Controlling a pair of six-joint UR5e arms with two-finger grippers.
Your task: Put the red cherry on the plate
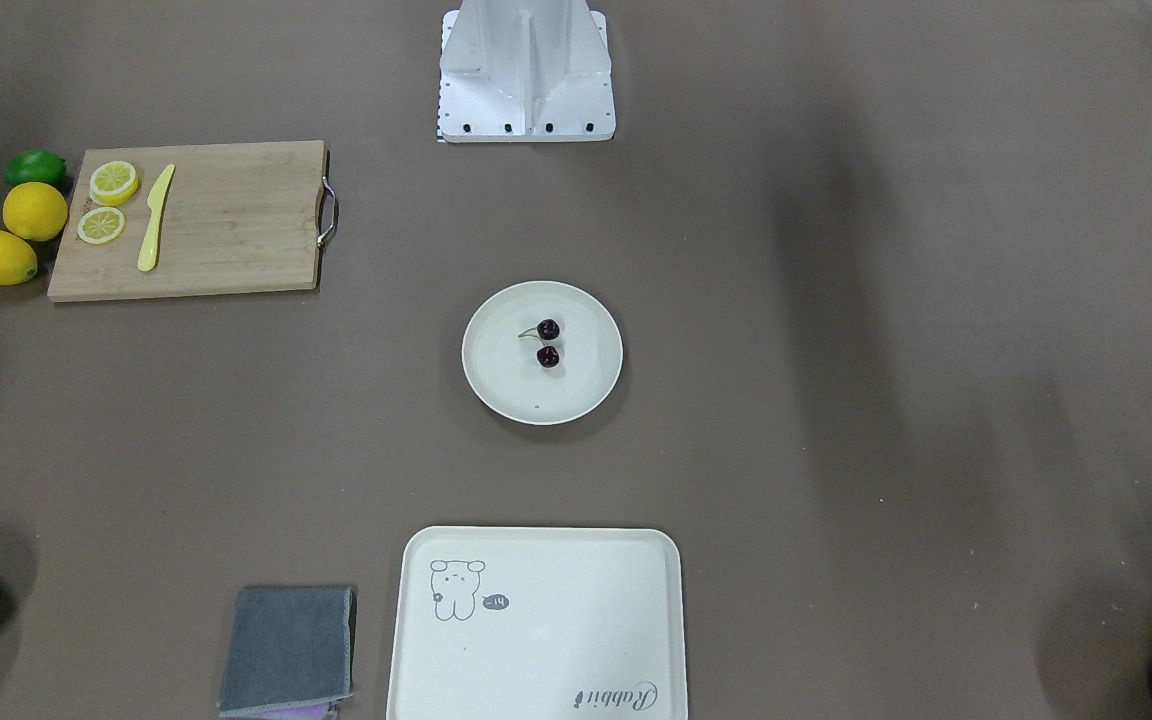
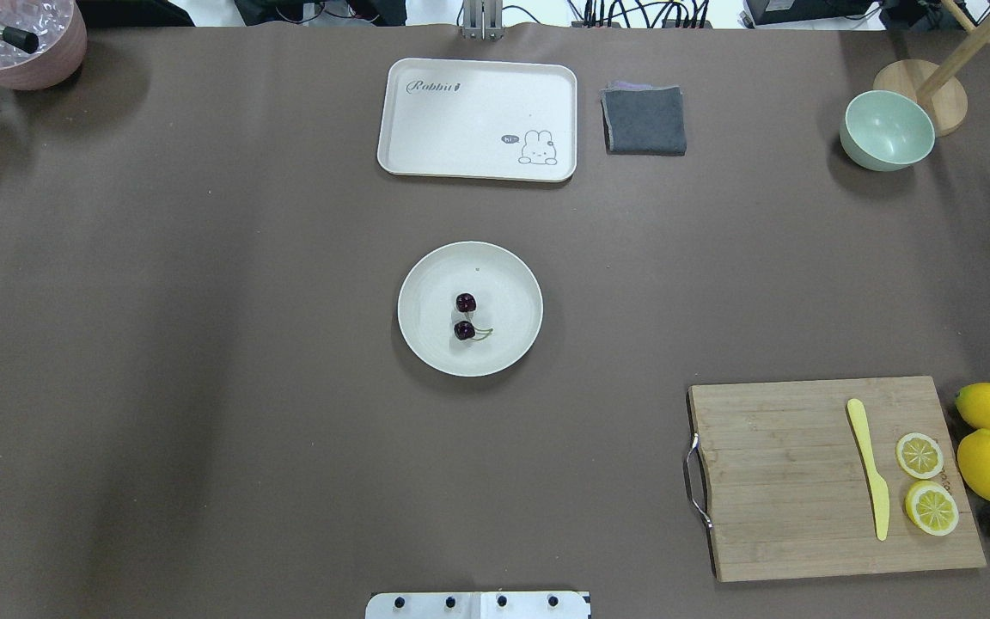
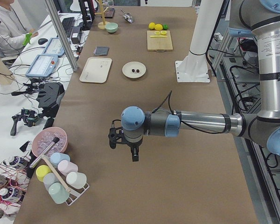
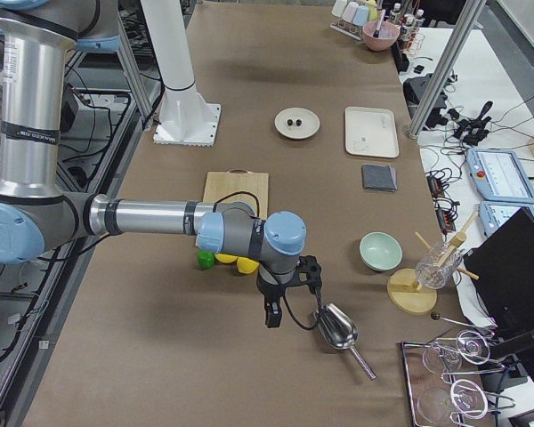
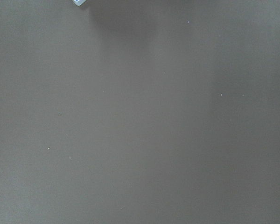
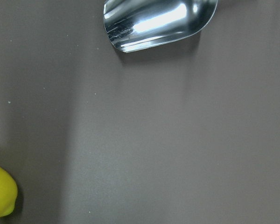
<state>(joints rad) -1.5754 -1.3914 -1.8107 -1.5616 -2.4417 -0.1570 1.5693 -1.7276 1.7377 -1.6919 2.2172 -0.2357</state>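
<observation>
Jaws on the left arm and right arm, over the tabletop's ends, cannot be told as spread or pressed together; the cherry lies on the plate, so the task looks finished, needing no further move.

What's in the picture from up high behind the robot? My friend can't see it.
Two dark red cherries lie on a round cream plate in the middle of a brown table. Farther off are a cream tray, a grey cloth and a green bowl; at lower right, a wooden board holds a yellow knife and lemon slices.
</observation>
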